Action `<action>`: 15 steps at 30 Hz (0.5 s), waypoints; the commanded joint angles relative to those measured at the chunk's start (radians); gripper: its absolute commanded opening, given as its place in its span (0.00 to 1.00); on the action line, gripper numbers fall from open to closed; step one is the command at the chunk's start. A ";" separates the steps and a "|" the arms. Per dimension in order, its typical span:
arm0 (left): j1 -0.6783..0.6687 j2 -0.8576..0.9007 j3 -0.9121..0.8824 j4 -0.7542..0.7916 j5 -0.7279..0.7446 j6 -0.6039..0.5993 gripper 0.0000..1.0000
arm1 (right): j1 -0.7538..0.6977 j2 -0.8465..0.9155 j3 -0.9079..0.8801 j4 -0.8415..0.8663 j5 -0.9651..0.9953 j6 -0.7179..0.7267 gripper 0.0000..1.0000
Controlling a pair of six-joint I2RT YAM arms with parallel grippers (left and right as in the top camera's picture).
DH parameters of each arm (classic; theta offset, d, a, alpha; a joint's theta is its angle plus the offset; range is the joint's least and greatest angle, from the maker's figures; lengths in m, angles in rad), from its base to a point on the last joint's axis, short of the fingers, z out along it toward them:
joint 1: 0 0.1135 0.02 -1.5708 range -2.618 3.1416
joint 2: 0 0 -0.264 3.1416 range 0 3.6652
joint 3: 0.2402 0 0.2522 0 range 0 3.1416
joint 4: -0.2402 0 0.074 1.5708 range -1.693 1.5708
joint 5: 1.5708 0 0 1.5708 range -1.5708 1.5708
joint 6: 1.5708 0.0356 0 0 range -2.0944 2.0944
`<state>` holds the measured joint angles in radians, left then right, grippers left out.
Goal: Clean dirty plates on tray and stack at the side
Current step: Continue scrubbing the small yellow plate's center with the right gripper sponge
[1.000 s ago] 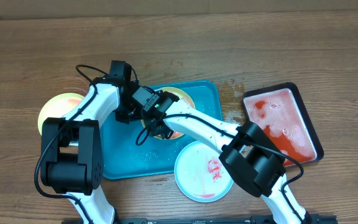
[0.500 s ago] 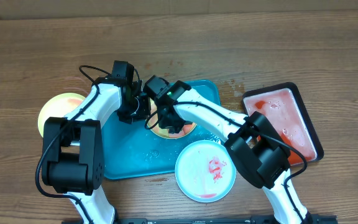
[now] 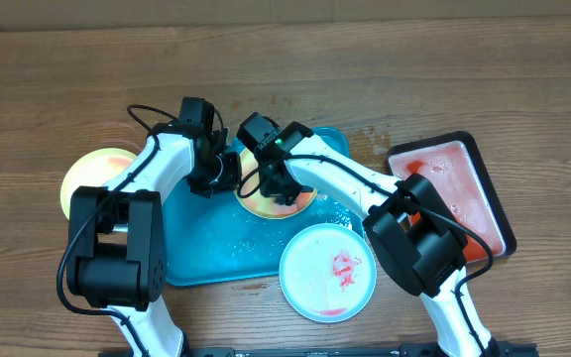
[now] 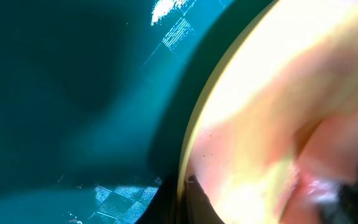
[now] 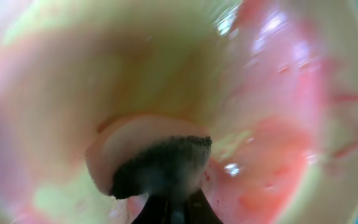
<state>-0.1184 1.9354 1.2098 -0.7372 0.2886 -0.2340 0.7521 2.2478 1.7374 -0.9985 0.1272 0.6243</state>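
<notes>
**Item 1.** Pale blue-white plate (image 3: 327,270): round, smooth plastic, nearest the robot's base. It overlaps the near right corner of the turquoise tray and carries a red smear right of centre. Bare wood lies to its right.

**Item 2.** Turquoise tray (image 3: 201,248): rectangular with rounded corners and a raised rim, glossy and wet. The left wrist view shows a fine checker texture on its floor (image 4: 55,93). Its near left half is unoccupied.

**Item 3.** Smeared yellow-green plate (image 3: 254,207): round, lying on the far half of the tray under both arms. Its face is streaked pink and red (image 5: 73,74), and its thin curved rim stands out against the tray (image 4: 260,93).

**Item 4.** Left end effector (image 3: 231,178): clenched on that plate's left rim, with dark finger parts on either side of the edge (image 4: 182,202).

**Item 5.** Right end effector (image 3: 278,190): clamped (image 5: 173,208) on a sponge (image 5: 148,162), a pale pad with a dark, rough scouring face that is turned up, away from the plate's face.

**Item 6.** Second yellow-green plate (image 3: 87,174): on the wood just left of the tray and outside it, partly hidden by the left arm.

**Item 7.** Black tray (image 3: 429,145): rectangular and smaller, holding red liquid. It sits right of the turquoise tray, near it but apart.

**Item 8.** Wooden surface (image 3: 365,69): brown plank grain, with a broad open strip along the far side.
</notes>
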 commanded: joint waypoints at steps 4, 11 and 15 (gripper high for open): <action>-0.005 0.021 -0.011 -0.028 -0.014 0.000 0.04 | -0.055 0.068 -0.047 -0.002 0.364 -0.004 0.04; -0.005 0.021 -0.011 -0.045 -0.034 0.010 0.05 | -0.055 0.068 -0.047 0.030 0.537 -0.004 0.04; -0.005 0.021 -0.011 -0.053 -0.034 0.021 0.05 | -0.055 0.068 -0.047 0.089 0.555 -0.046 0.04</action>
<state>-0.1314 1.9354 1.2110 -0.7597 0.3069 -0.2340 0.7345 2.2696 1.7145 -0.9398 0.5327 0.6147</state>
